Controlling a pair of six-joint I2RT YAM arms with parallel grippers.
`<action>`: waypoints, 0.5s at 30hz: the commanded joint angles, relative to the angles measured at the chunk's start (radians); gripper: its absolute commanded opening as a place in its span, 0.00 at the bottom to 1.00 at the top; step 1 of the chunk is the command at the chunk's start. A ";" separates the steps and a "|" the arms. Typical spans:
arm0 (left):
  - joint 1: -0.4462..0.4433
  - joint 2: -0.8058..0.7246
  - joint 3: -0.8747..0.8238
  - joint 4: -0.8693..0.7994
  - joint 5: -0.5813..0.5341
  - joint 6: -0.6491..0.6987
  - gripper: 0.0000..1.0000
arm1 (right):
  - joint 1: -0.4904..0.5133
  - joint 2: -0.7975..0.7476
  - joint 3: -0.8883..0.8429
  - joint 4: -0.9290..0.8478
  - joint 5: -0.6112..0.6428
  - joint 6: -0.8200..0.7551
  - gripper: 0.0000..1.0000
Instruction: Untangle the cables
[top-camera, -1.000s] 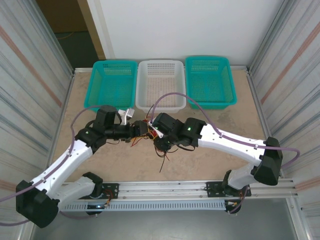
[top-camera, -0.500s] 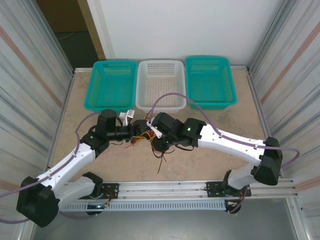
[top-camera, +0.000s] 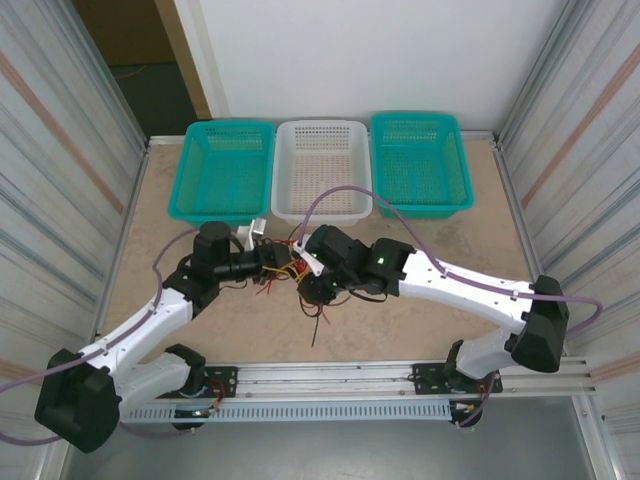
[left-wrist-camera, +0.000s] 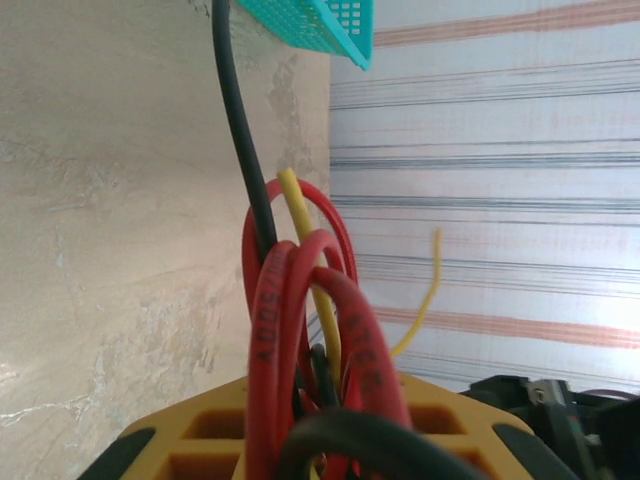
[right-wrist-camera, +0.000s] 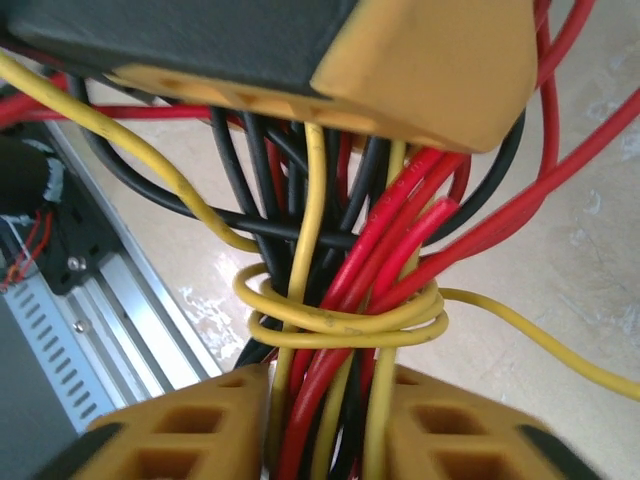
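Yellow-looped cables (right-wrist-camera: 340, 250) gripped by left end effector (left-wrist-camera: 315, 425), right end effector (right-wrist-camera: 330, 410), loop (right-wrist-camera: 345, 325) seen close-up

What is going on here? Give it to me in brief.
Two robot arms are working on a tangled bundle of thin red, yellow and black cables over the middle of the beige table. The left gripper is shut on one part of the tangle. The bundle also runs between the fingers of the right gripper, though whether they clamp it is unclear. A yellow wire is looped tightly round the strands, so nothing is untangled yet.
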 joint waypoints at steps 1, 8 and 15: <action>0.024 0.004 0.000 0.063 -0.015 -0.020 0.04 | -0.021 -0.083 0.000 0.058 0.085 0.029 0.57; 0.108 0.023 0.036 0.087 -0.021 -0.034 0.00 | -0.091 -0.260 -0.064 0.111 0.366 0.173 0.99; 0.138 0.127 0.119 0.142 -0.005 -0.051 0.00 | -0.478 -0.341 -0.118 0.164 0.130 0.523 0.99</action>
